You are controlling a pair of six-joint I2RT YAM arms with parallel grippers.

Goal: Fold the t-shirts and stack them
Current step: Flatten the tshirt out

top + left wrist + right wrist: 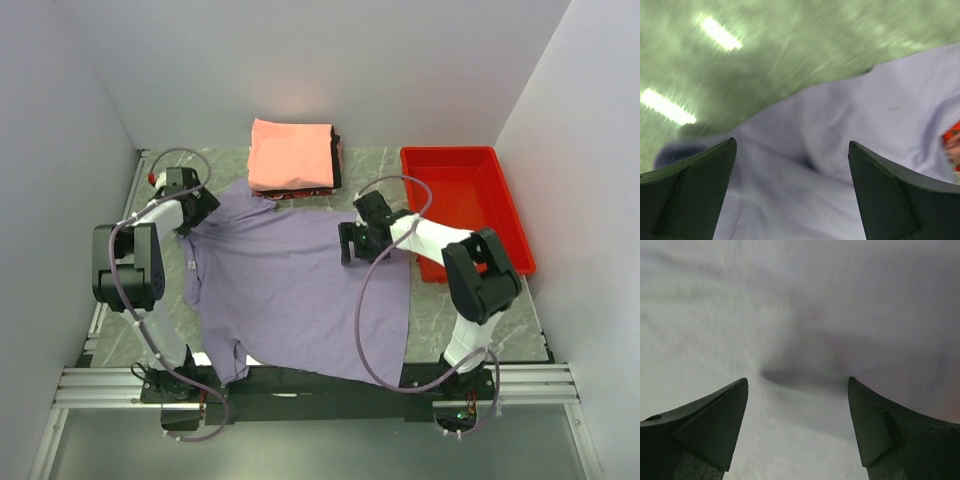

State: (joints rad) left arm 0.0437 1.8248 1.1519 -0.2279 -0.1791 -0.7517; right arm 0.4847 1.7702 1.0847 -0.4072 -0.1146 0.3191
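Note:
A lavender-purple t-shirt (290, 285) lies spread flat across the middle of the table. It also fills the lower part of the left wrist view (840, 165), and fills the right wrist view (790, 315). My left gripper (197, 218) is open over the shirt's far left corner, jaws wide apart with cloth between them (792, 145). My right gripper (350, 243) is open over the shirt's far right part, jaws wide with a small wrinkle between them (797, 382). A folded stack with a salmon-pink shirt (291, 153) on top sits at the back; black and dark red edges show beneath it.
A red plastic tray (505, 195) stands at the right, beside the right arm. The marble-patterned tabletop (460, 310) shows around the shirt. White walls close in the left, back and right sides.

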